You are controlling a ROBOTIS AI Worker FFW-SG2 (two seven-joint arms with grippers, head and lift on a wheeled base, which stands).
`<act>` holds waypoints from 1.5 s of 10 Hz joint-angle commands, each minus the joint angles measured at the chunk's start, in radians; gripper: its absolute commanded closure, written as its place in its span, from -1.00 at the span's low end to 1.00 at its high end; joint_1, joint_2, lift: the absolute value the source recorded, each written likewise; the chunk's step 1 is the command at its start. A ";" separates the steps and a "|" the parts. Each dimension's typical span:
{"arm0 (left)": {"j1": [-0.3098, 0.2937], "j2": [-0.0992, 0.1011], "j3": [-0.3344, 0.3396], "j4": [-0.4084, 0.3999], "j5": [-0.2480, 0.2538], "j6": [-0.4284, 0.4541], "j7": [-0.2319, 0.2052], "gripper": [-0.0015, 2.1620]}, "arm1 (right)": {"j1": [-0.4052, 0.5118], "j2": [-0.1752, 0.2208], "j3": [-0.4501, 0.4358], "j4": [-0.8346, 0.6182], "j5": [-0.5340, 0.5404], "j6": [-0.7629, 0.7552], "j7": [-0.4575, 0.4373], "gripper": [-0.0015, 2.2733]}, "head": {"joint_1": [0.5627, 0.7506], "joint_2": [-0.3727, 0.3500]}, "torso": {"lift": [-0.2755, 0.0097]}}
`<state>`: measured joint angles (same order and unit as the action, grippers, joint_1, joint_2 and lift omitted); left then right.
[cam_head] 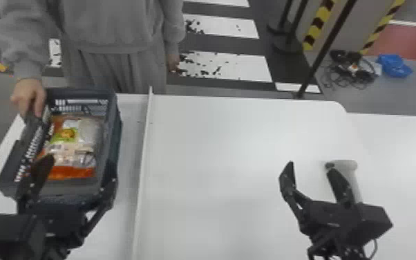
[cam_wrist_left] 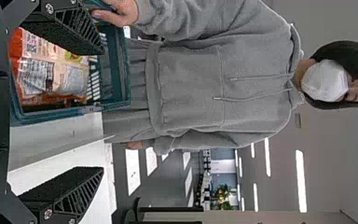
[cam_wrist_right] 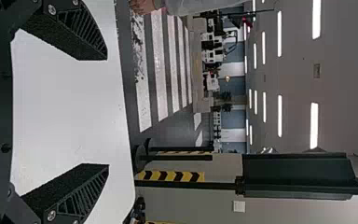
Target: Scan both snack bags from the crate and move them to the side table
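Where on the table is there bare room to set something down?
The widest bare patch of table lies between the divider and right gripper; a narrow strip, between divider and crate. Crowded: the crate, with bag, hand and left gripper; and beside the right gripper, at the scanner.

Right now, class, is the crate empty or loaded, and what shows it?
Loaded: at least one snack bag lies inside the crate, in both the head and left wrist views.
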<state>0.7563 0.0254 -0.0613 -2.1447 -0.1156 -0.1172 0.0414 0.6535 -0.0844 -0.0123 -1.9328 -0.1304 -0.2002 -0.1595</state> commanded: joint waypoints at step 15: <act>-0.419 0.002 0.136 -0.044 0.022 0.816 -0.117 -0.88 | 0.005 -0.012 0.002 -0.006 0.000 0.000 0.002 -0.90 | 0.41 -0.01 | 0.41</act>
<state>0.3637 0.0276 0.0735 -2.1936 -0.0912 0.6725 -0.0767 0.6588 -0.0958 -0.0107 -1.9389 -0.1304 -0.2001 -0.1591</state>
